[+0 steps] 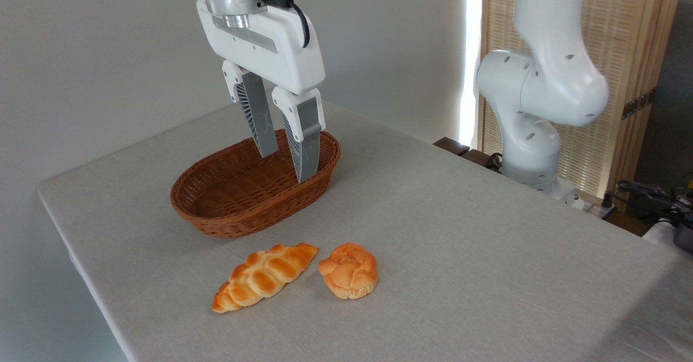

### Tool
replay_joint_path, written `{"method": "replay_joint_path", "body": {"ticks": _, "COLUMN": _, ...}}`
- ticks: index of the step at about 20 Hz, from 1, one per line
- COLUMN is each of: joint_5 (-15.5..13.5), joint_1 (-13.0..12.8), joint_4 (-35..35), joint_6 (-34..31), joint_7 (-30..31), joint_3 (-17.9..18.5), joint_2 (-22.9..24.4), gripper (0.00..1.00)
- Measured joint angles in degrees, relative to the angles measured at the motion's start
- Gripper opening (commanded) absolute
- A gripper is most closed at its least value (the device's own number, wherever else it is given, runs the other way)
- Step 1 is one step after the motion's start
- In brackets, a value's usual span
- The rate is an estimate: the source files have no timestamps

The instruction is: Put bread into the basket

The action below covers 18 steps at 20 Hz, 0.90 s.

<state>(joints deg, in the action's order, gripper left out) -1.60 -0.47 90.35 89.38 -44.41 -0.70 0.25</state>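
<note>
So: gripper (286, 167) hangs over the basket (227, 218), fingers (305, 145) pointing down, spread fully apart with nothing between them — empty. In the picture the fingertips overlap the basket's far right end; whether they are inside it or just above the rim, cannot tell. White gripper body above, black cable (296, 11) looping off its top.

Basket is oval, brown wicker, shallow, nothing seen in it. It sits on the table (460, 232), which has a pale grey cloth over it.

Bread (264, 276) — long braided loaf, golden-orange, pointed ends — lies flat on the cloth in front of the basket, near it but not touching, angled with its right end further back. Untouched, not in the basket. Round knotted bun (349, 270) just right of the loaf, nearly touching its right tip, also in front of the basket.

Arm's white base and joints (536, 80) stand well right of the basket, beyond the table's far edge, wooden slatted screen (628, 53) behind.
</note>
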Motion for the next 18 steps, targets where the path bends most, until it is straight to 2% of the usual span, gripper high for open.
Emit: {"method": "replay_joint_path", "body": {"ticks": 18, "joint_5": -0.92, "joint_1": -0.38, "joint_4": 0.00, "joint_6": 0.20, "joint_7": -0.13, "joint_3": -0.55, "joint_2": -0.13, "gripper": 1.00}}
